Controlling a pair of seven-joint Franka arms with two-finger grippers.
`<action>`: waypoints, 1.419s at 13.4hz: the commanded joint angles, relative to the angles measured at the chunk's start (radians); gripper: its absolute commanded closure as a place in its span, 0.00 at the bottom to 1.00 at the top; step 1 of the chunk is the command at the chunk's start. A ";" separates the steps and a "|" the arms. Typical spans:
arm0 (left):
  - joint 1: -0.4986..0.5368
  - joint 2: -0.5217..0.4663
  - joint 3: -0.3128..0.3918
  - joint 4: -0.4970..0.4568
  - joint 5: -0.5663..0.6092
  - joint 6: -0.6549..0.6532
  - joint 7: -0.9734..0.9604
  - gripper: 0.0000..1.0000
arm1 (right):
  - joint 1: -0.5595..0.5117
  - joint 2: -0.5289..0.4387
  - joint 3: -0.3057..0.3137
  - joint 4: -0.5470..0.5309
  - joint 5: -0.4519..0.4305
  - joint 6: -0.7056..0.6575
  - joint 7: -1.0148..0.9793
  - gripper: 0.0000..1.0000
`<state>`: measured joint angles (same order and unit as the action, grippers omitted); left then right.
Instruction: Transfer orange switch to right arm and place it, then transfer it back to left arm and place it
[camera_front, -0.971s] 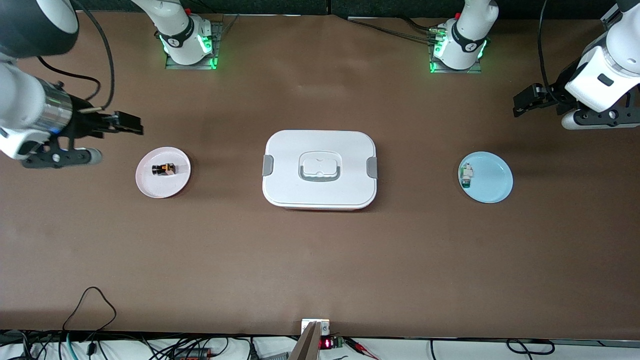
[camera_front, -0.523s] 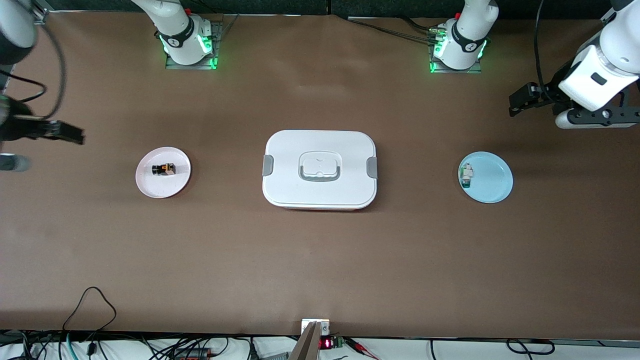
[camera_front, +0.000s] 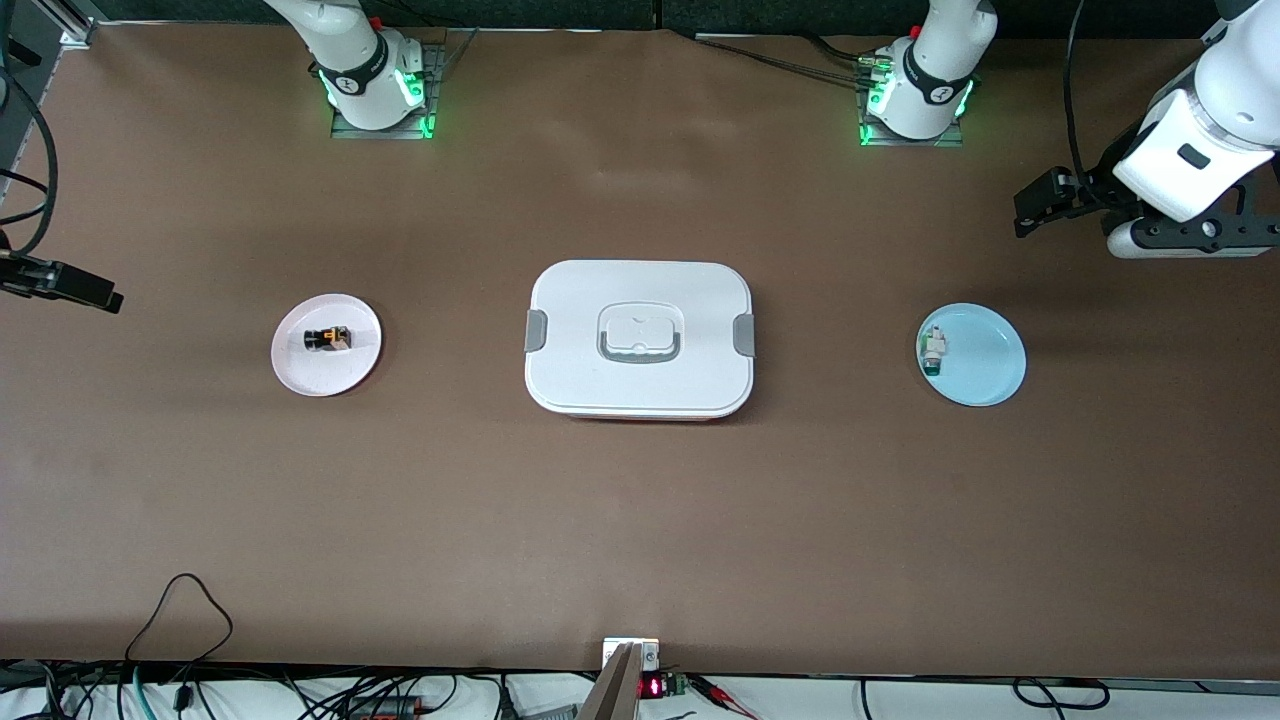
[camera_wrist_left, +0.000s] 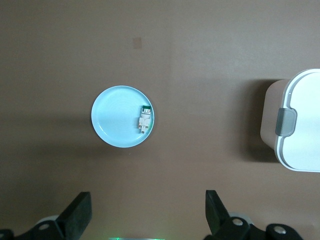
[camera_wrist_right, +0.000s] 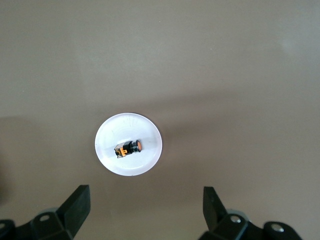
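Observation:
The orange switch (camera_front: 327, 338) lies on a pale pink plate (camera_front: 325, 378) toward the right arm's end of the table. In the right wrist view the switch (camera_wrist_right: 128, 148) lies on that plate (camera_wrist_right: 127, 166), well clear of my open, empty right gripper (camera_wrist_right: 145, 207). In the front view the right gripper (camera_front: 72, 284) is over the table's edge at that end. The white box (camera_front: 640, 338) stands mid-table, lid on. My left gripper (camera_front: 1040, 205) is high over the left arm's end, open and empty (camera_wrist_left: 147, 212).
A light blue plate (camera_front: 988, 365) toward the left arm's end holds a white-and-green component (camera_front: 933, 350). Both show in the left wrist view, the plate (camera_wrist_left: 111, 115) and the component (camera_wrist_left: 144, 120), with the box's end (camera_wrist_left: 300, 120). Cables lie along the front edge.
My right arm has drawn back from beside the pink plate toward the table's end, mostly out of the front view. My left gripper has shifted slightly. The switch has not moved.

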<state>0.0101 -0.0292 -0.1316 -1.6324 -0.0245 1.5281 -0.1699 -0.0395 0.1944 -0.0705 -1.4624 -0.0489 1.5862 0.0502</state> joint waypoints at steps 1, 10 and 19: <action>-0.004 0.015 0.009 0.020 -0.015 0.010 0.003 0.00 | -0.011 -0.174 0.005 -0.260 0.017 0.144 -0.052 0.00; -0.004 0.018 0.009 0.028 -0.005 0.010 0.000 0.00 | 0.001 -0.181 0.017 -0.178 0.017 0.066 -0.053 0.00; -0.004 0.020 0.010 0.028 -0.003 0.010 0.001 0.00 | 0.012 -0.179 0.031 -0.151 0.017 0.029 -0.056 0.00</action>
<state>0.0106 -0.0201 -0.1283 -1.6273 -0.0244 1.5413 -0.1695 -0.0241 0.0143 -0.0431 -1.6372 -0.0438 1.6374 0.0048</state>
